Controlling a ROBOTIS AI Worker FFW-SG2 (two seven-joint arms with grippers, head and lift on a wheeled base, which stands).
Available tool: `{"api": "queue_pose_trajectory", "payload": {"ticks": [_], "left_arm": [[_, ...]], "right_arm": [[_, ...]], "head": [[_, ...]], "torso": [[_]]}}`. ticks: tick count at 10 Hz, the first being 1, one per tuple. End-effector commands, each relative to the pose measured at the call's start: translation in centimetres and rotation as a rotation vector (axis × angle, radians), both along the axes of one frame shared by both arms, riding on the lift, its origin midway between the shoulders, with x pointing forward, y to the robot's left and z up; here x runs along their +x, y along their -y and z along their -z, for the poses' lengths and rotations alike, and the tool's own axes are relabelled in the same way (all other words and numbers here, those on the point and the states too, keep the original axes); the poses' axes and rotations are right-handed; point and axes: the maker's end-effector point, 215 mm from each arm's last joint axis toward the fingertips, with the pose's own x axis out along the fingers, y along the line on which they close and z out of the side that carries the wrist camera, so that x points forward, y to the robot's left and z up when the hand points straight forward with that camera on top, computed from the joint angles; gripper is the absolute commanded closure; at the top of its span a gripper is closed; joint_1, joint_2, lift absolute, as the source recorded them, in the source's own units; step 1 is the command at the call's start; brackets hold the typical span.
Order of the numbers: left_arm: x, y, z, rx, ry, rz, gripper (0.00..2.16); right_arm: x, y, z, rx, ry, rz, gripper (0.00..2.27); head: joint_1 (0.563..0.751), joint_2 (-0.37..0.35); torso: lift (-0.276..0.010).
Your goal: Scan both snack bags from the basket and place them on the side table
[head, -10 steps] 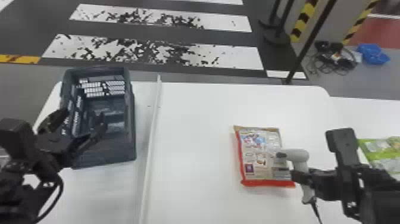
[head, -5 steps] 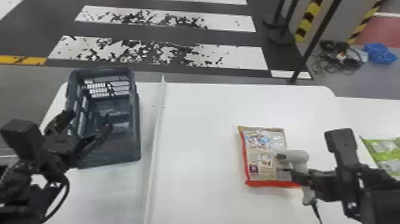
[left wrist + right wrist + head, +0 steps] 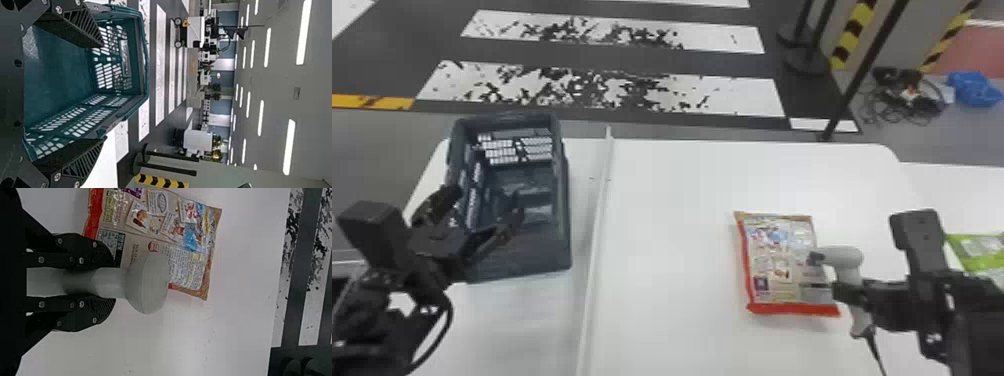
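The left gripper [image 3: 486, 197] gapes wide; the right gripper [image 3: 843, 292] clamps firmly.

L pincer [image 3: 486, 201] @ bskt [image 3: 532, 257] | R pincer [image 3: 844, 291] w/ scnr [image 3: 847, 257] | snk bag [image 3: 774, 257] on tbl [image 3: 672, 200]

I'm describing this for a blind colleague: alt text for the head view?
The robot's right hand holds a grey handheld scanner over the right side of a red-edged snack bag on a white table. Its left hand is open at a dark plastic basket; a green bag lies far right.
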Motion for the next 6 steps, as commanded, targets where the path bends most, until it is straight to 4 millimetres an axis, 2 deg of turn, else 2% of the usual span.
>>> {"api": "queue_pose_trajectory", "payload": {"ticks": [1, 3, 6], "left_arm": [[-0.1, 0.0, 0.1, 0.0, -0.002, 0.001, 0.15], [-0.2, -0.1, 0.1, 0.001, -0.002, -0.001, 0.15], [-0.2, -0.1, 0.1, -0.001, -0.002, 0.0, 0.15]], "right_arm": [[1.1, 2.0, 0.1, -0.011, 0.006, 0.035, 2.26], [3.6, 5.1, 0.7, -0.052, 0.047, 0.062, 2.26], [5.2, 7.8, 2.8, -0.105, 0.052, 0.08, 2.26]], "head": [[0.695, -0.077], [0.695, -0.105], [0.695, -0.159]], "torso": [[-0.075], [-0.075], [-0.075]]}}
